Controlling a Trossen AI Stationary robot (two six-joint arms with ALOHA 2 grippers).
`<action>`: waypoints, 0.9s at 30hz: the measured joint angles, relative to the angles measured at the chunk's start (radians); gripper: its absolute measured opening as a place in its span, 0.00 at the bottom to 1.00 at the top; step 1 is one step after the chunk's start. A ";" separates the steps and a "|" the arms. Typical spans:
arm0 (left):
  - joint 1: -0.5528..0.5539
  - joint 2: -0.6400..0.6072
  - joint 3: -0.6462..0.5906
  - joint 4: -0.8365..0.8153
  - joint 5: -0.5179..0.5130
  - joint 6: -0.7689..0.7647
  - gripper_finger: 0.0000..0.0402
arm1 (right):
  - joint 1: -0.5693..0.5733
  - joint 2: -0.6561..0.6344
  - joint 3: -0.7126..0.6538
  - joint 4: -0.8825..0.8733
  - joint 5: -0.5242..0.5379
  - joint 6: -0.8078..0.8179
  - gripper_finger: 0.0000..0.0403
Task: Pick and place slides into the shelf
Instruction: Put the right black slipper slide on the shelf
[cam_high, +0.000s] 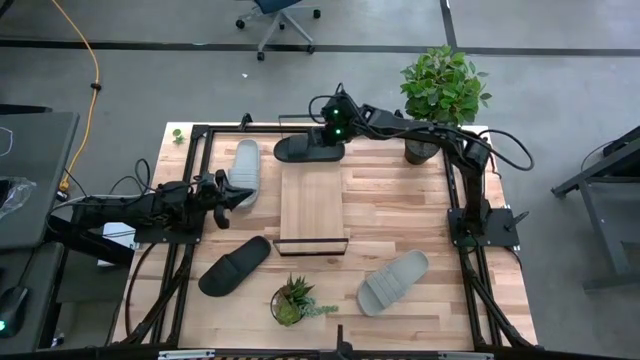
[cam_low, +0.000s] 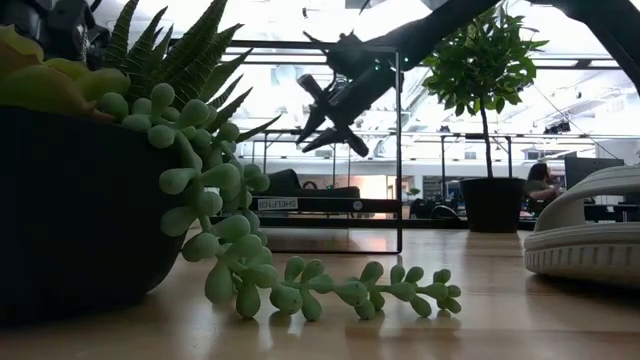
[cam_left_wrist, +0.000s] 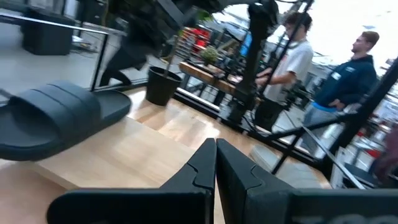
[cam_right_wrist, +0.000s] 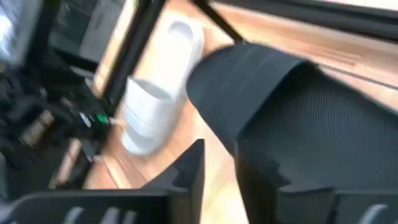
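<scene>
The shelf (cam_high: 312, 208) lies lengthwise in the table's middle. One black slide (cam_high: 308, 150) lies crosswise on its far end; the left wrist view shows this black slide (cam_left_wrist: 56, 118) resting sole-down on the board (cam_left_wrist: 137, 155). My right gripper (cam_high: 332, 132) hangs just above it, fingers a little apart (cam_right_wrist: 219, 168), well clear of it in the low view (cam_low: 325, 125). A grey slide (cam_high: 243, 172) lies left of the shelf. My left gripper (cam_high: 238, 196) is shut (cam_left_wrist: 216, 155) beside its near end. A second black slide (cam_high: 235, 265) and a second grey slide (cam_high: 393, 282) lie nearer.
A potted plant (cam_high: 440, 85) stands at the far right corner. A small succulent (cam_high: 293, 300) sits by the near edge, filling the low view's left (cam_low: 150, 180). Black frame rails (cam_high: 190, 170) run along the table's left, far and right sides. Two people (cam_left_wrist: 323, 68) stand beyond the table.
</scene>
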 joint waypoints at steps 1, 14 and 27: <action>0.000 0.005 0.000 0.003 -0.009 -0.001 0.00 | 0.005 0.000 0.000 -0.019 -0.001 -0.021 0.13; 0.000 0.135 0.000 0.056 -0.026 -0.083 0.00 | 0.026 0.031 0.000 -0.085 0.000 -0.062 0.00; 0.000 0.187 0.001 0.091 -0.042 -0.072 0.00 | 0.028 0.042 0.001 -0.189 0.015 -0.071 0.00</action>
